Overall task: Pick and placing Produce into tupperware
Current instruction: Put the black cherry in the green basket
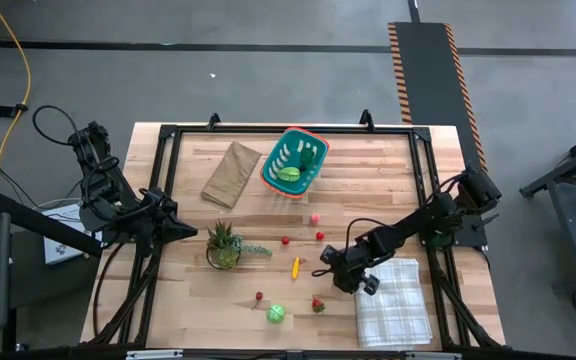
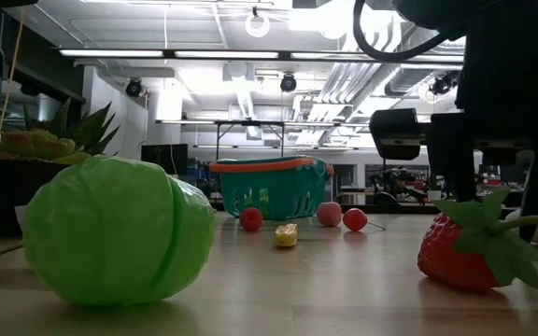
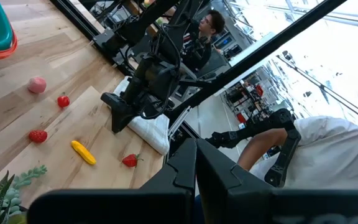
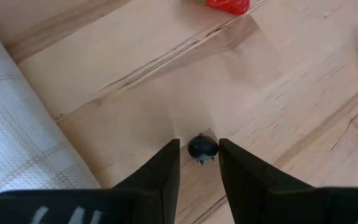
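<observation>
We find the right gripper [image 4: 197, 163] low over the worktop [image 1: 388, 180], just off the checked cloth [image 1: 393, 312] at the near right corner. Its fingers [image 4: 163, 171] stand slightly apart with a small dark round piece [image 4: 202, 147] between the tips; we cannot tell whether they pinch it. The left gripper [image 3: 196, 163] waits at the left edge, fingers pressed together, holding nothing.

The tupperware [image 1: 294, 161] sits toward the far edge, mid-table, green produce inside. Loose produce lies across the middle and near side: a yellow piece [image 1: 296, 266], a strawberry [image 1: 318, 304], a green cabbage [image 1: 276, 314] by the near edge, a pink piece [image 1: 314, 217]. A brown paper bag [image 1: 231, 172] lies left of the tupperware; a potted plant [image 1: 224, 246] stands near the left gripper.
</observation>
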Robot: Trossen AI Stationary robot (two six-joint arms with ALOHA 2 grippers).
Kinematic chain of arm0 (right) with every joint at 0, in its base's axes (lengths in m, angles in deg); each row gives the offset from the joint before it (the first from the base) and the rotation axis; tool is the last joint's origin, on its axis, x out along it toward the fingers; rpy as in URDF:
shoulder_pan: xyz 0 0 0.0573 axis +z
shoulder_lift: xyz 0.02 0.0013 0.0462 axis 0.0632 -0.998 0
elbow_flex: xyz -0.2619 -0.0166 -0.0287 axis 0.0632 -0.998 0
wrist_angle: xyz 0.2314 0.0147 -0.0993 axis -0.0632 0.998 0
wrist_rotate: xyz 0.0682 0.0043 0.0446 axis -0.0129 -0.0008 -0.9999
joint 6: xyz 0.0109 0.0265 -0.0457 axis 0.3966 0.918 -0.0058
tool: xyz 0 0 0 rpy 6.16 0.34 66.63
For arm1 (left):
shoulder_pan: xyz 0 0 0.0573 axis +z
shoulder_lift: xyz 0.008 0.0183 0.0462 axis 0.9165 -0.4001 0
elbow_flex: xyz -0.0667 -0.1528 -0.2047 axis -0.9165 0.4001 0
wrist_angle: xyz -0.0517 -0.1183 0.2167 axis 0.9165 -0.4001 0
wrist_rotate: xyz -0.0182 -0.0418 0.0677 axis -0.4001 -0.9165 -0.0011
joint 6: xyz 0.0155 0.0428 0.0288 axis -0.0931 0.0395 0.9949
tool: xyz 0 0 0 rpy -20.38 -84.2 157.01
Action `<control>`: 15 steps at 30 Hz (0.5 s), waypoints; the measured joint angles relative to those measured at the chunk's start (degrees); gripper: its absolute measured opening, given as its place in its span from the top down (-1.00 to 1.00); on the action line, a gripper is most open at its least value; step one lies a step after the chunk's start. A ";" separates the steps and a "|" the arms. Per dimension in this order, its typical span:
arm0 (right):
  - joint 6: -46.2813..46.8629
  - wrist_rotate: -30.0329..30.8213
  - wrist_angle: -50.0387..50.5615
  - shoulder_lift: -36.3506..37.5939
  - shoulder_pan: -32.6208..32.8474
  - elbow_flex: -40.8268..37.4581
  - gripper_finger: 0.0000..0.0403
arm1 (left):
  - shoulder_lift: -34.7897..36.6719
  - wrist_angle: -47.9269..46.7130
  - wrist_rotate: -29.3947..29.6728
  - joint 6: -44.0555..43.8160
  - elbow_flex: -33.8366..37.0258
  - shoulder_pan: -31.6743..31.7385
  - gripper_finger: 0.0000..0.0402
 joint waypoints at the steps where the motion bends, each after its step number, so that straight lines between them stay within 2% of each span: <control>1: 0.00 -0.22 0.00 0.00 0.00 0.00 0.49 | 0.00 0.00 0.00 0.01 0.00 -0.01 1.00; 15: -0.23 -1.00 0.79 0.00 0.02 0.00 0.54 | 0.01 0.01 0.02 0.00 0.00 -0.01 1.00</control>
